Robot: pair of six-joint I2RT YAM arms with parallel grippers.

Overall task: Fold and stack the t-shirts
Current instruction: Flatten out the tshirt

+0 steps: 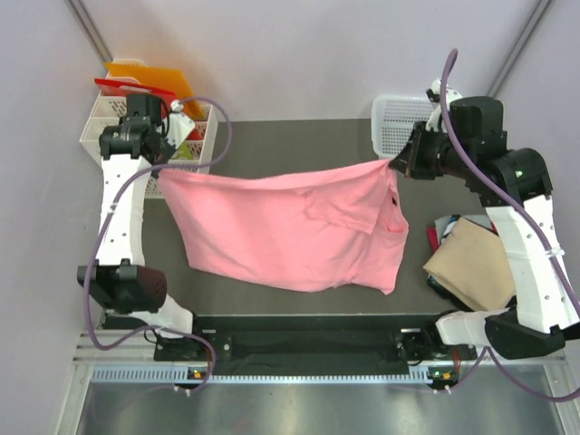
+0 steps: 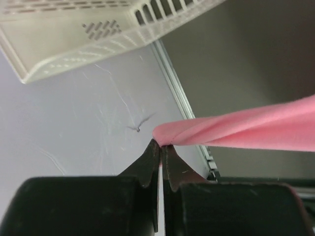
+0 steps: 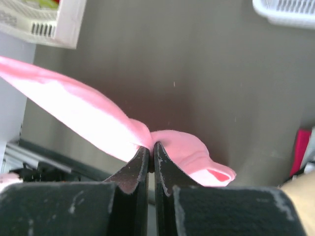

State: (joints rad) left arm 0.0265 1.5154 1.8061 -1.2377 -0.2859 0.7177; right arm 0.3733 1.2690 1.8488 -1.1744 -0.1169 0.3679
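Salmon cloth fills the middle: the pink shirt (image 1: 290, 227) is stretched between the two arms above the table (image 1: 281, 140), its lower part draping toward the near edge (whether it touches the top cannot be told). The left gripper (image 2: 160, 143) is clamped tight on one top corner in front of the left basket (image 1: 109, 122), and the right gripper (image 3: 151, 146) is pinched just as tight on the corner by the collar, beside the right basket (image 1: 399, 118). Both arms rise from their bases and reach far out with wrists turned inward, while the tan shirt (image 1: 471, 267) lies folded at the table's right side, by the right arm.
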